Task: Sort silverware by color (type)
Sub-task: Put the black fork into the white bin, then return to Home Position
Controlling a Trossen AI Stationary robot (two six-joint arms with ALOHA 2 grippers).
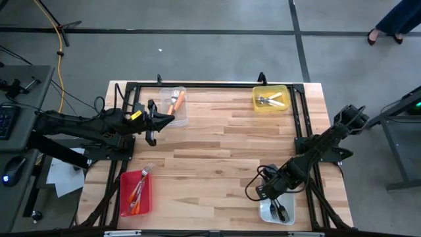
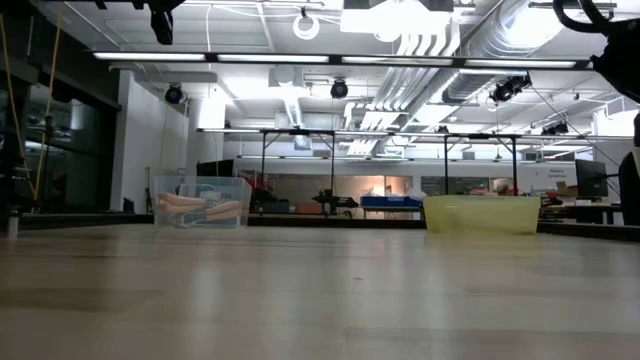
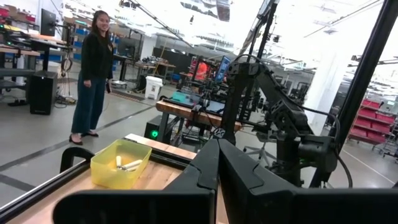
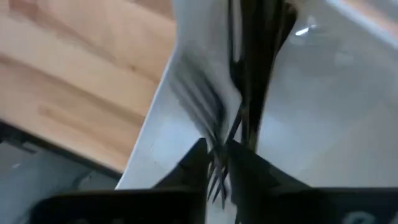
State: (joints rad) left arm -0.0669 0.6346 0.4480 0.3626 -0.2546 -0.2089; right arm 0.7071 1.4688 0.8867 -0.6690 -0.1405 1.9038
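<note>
My right gripper points steeply down into the white bin at the table's near right corner, shut on a dark fork. More dark forks lie on that bin's floor. My left gripper hovers shut and holds nothing beside the clear bin, which contains orange-handled forks. The red bin at the near left contains red-handled forks. In the yellow bin at the far right lie pale utensils. My right gripper has the dark fork's neck between its two fingertips, coming from above and slanting down. The fork runs on past the fingers, its tines reaching down into the white bin. Blur hides whether both fingers touch it.
A black frame borders the table top. The bare wooden middle lies between the four corner bins. A person stands in the room beyond the far edge. The low view shows only the clear bin and the yellow bin.
</note>
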